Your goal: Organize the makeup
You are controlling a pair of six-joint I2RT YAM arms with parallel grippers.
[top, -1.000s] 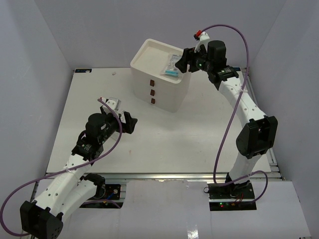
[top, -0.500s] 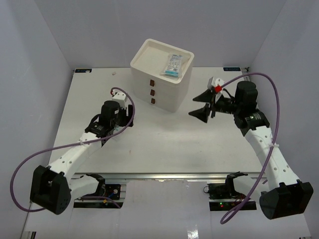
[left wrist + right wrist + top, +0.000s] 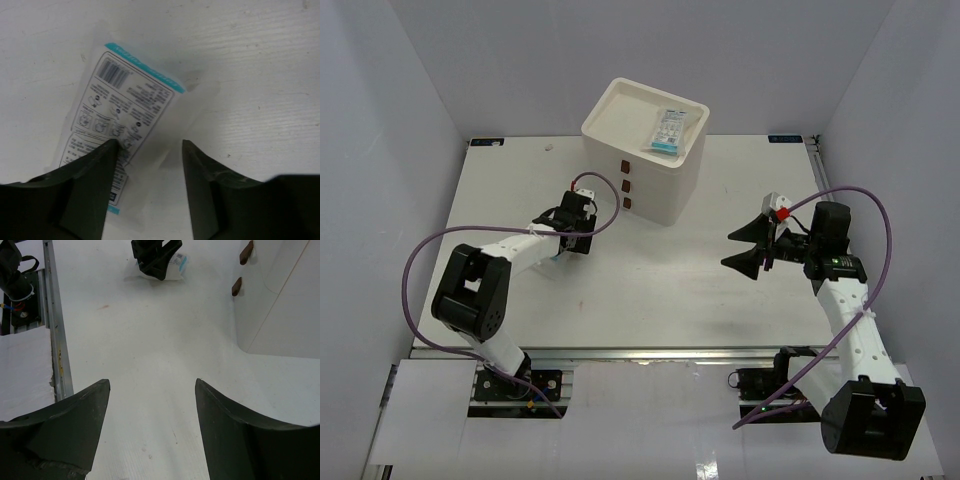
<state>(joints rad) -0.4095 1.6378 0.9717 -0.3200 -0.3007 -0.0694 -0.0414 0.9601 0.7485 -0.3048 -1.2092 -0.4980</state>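
A flat clear sachet with blue print and a barcode lies on the white table. My left gripper is down over it with the jaws apart: the left finger rests on the printed part and the sachet's clear edge lies between the fingers. From above, this left gripper sits just left of the cream drawer box. A second blue-print sachet lies on the box top. My right gripper hovers open and empty over the right of the table, pointing left; the right wrist view also shows it.
In the right wrist view, the box wall with brown drawer handles fills the upper right. The metal rail marks the table's near edge. Purple cables loop beside both arms.
My left gripper came down over the table sachet and narrowed its jaws. My right arm drew back from the box top to the table's right side.
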